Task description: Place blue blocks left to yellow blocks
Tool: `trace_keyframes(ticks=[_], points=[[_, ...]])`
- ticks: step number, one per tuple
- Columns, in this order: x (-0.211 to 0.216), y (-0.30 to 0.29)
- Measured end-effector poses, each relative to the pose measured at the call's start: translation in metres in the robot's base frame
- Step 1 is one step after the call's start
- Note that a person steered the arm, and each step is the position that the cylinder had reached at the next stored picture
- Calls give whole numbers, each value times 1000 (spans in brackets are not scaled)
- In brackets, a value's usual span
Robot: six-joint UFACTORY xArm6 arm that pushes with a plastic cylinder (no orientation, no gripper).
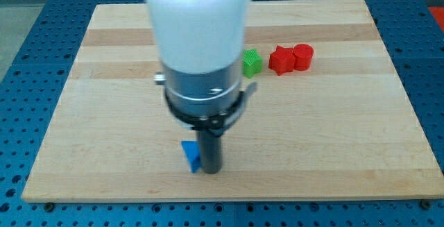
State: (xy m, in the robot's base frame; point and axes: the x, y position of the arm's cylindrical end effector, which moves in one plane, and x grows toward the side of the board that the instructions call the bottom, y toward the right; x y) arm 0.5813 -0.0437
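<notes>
The single camera looks down at a slant from beyond the view's bottom edge of the wooden board (333, 137). It faces the board's far edge, taking in the whole board (the arm (199, 39) looms close, blocking the middle).

Robotics lab: wooden board (333, 137) on blue perforated bench (28, 19).

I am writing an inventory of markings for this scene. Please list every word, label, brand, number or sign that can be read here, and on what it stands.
None: no readable text shows in this view.
The arm is plain white and grey, unmarked.
The wooden board shows only grain.
The blue block, green block and red blocks show no marks.
My tip is plain dark, beside the blue block.
</notes>
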Motion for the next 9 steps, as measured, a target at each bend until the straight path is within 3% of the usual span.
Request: trace_keyframes(ticks=[5, 9], points=[[-51, -126], [-149, -130]])
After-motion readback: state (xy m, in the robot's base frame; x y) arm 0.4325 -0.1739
